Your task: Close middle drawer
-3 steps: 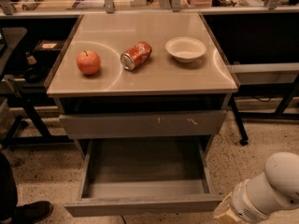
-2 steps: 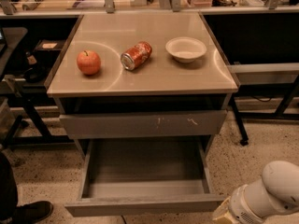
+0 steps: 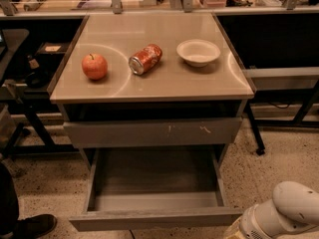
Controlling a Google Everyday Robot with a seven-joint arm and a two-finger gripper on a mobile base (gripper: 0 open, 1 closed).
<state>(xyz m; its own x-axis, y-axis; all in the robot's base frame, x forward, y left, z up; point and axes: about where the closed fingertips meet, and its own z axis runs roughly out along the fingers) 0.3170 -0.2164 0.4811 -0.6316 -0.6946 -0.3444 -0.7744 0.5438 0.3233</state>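
Cabinet top [image 3: 149, 86]: we see a flat beige surface carrying three items in a row.
Apple [image 3: 94, 66]: red, upright with its stem up, at the left of the row.
Soda can [image 3: 145, 59]: red and white, lying on its side between the apple and the bowl, touching neither.
Bowl [image 3: 198, 52]: white, upright, at the right of the row.
Upper drawer front [image 3: 152, 132]: grey, set just below the top, with white scratch marks right of centre.
Middle drawer [image 3: 154, 183]: directly below the scratched front, pulled well out toward the camera. We see its grey box interior fully exposed and its plain front panel near the lower edge of the view.
Arm [image 3: 291, 208]: white, rounded, in the lower right corner over the speckled floor [image 3: 279, 158].
Gripper [image 3: 235, 231]: at the bottom edge, just beside the right end of the middle drawer's front panel.
Gripper state: we cannot tell whether it is released or clenched.
Contact: we cannot tell whether the gripper touches the front panel.
Shoe [image 3: 35, 225]: dark, at the lower left on the floor.
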